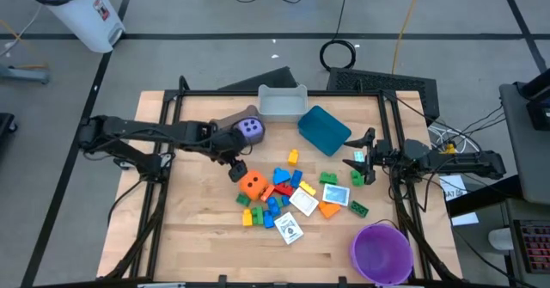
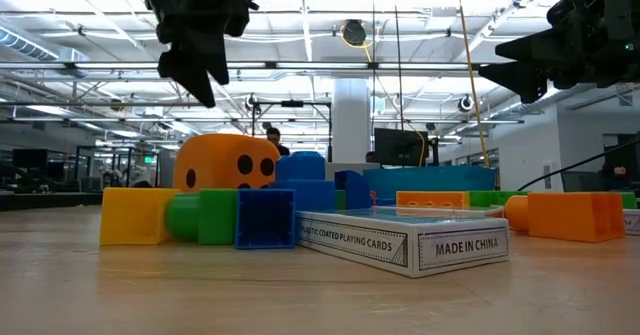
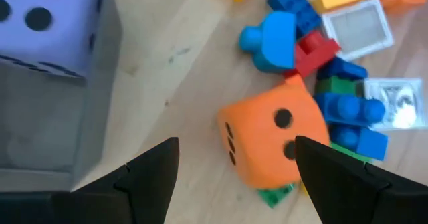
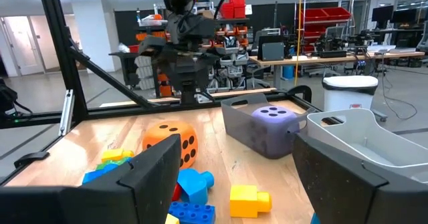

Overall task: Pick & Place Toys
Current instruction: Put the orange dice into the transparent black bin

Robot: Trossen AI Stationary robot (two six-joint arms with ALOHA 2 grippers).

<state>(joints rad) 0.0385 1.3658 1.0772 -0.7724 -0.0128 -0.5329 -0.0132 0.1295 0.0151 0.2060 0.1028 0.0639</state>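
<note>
We read the coming move as a grasp on the soft orange die with black pips point(image 1: 252, 183), and what it turns on is how that die lies under the left gripper point(image 1: 238, 168). In the high view our left gripper hangs just up and to the left of the die, near the edge of the toy heap; the right gripper point(image 1: 359, 166) waits well apart at the table's far right side, so the left arm is plainly the nearer one. Through the left wrist view the two dark fingers point(image 3: 144, 177) stand wide apart, holding nothing, and the die point(image 3: 274, 140) sits ahead of them, shifted toward one finger rather than centred in the gap, so we judge a small sideways correction is needed before descending. The die is roughly cubic, so it has no long axis to line up with; what matters is that it leans against small blue plastic bricks point(image 3: 351, 120) and a green brick point(image 3: 275, 194) on its far side, leaving its open face toward bare wood. The purple die with dark pips point(image 1: 250, 128) already rests in the grey bin point(image 1: 225, 130) beside the left arm. Our right gripper's fingers also look spread wide and empty in its own wrist view.
</note>
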